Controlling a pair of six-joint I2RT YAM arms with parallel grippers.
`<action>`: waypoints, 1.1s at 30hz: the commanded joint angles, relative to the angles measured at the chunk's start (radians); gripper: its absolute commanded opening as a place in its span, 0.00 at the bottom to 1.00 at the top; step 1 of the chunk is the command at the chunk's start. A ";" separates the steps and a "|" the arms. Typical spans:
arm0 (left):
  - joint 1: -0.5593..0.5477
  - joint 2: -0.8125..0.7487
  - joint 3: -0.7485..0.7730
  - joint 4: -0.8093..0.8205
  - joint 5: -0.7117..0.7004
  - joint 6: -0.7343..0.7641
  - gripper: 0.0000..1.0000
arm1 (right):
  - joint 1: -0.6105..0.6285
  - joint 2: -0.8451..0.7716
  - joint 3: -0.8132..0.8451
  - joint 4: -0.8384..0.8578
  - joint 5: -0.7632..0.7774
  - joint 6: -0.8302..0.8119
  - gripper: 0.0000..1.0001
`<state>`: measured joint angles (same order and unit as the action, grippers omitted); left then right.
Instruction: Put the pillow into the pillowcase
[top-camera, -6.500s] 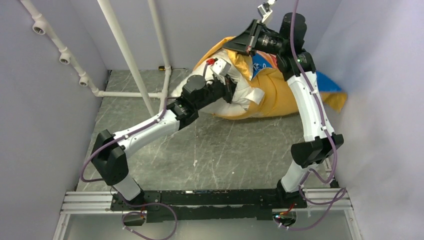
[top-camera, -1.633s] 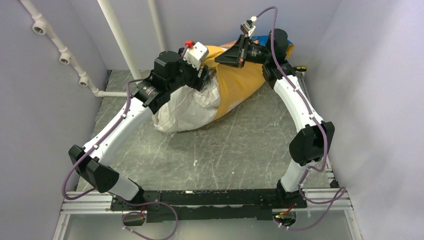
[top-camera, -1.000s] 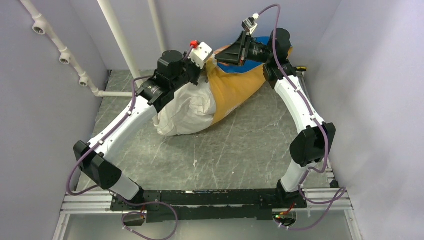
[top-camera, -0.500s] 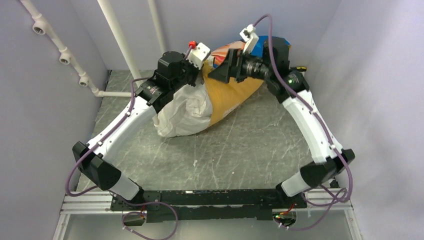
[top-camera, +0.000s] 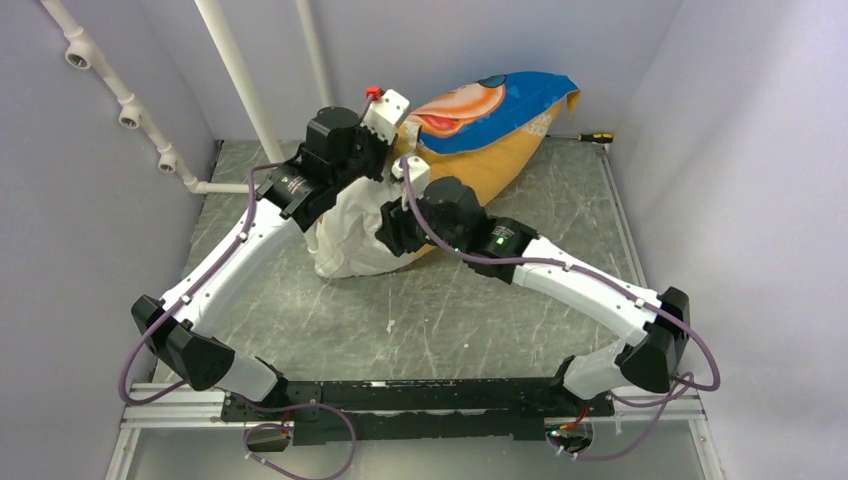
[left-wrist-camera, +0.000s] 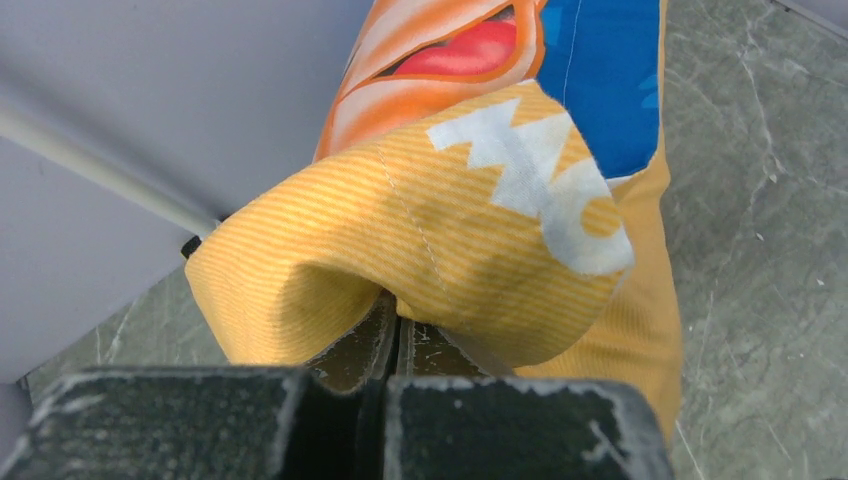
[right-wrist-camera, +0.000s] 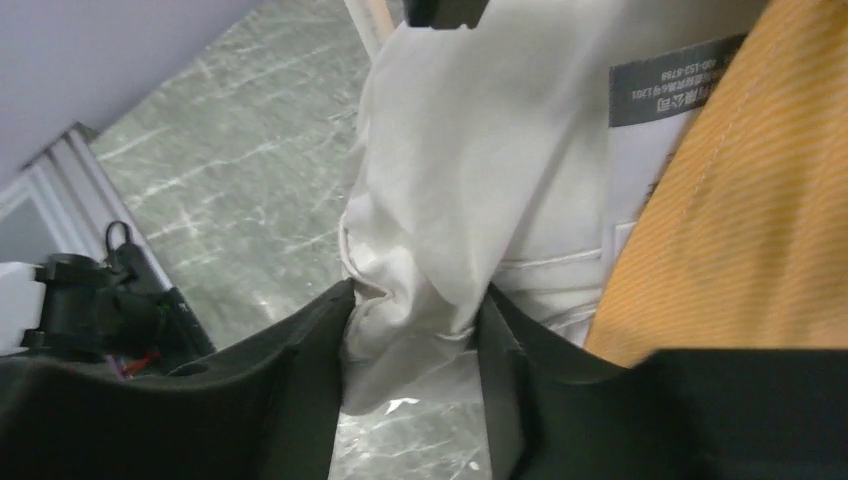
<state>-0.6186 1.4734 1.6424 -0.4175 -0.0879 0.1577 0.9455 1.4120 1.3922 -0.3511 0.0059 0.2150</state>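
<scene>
My left gripper (left-wrist-camera: 397, 322) is clamped fully shut on the yellow-orange hem of the pillowcase (top-camera: 490, 110), the cloth folded over its tips; in the overhead view that sits upper middle of the frame.

The right arm is what has changed. A moment ago it was up at the top of the frame on the case's mouth; now it has let go and swung down to the centre. The right gripper (right-wrist-camera: 410, 350) has closed partway round a bunch of the pillow (top-camera: 345, 240), white cloth pressed against both fingers, so I take that as a grip.

The pillow lies on the table (top-camera: 470, 320) left of centre, its far end inside the case, its near end bare. The case lies with its printed face showing, toward the upper right.

I judge the insertion about half done. The next move is to drive the pillow deeper while my left holds the mouth; with only one side of the mouth held, the cloth may bunch.
</scene>
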 joint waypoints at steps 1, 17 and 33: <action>0.013 -0.094 0.015 0.073 -0.015 -0.040 0.00 | 0.020 0.037 -0.051 0.211 0.081 -0.061 0.42; 0.013 -0.215 0.034 -0.146 -0.140 -0.076 0.00 | -0.294 0.249 0.055 0.169 0.232 0.115 0.03; 0.013 -0.204 0.286 -0.455 -0.142 -0.072 0.00 | -0.405 0.281 0.178 0.132 0.033 0.145 0.04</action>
<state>-0.6159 1.3464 1.7767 -0.7685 -0.2211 0.1184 0.6502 1.6562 1.5196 -0.2085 -0.0814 0.3767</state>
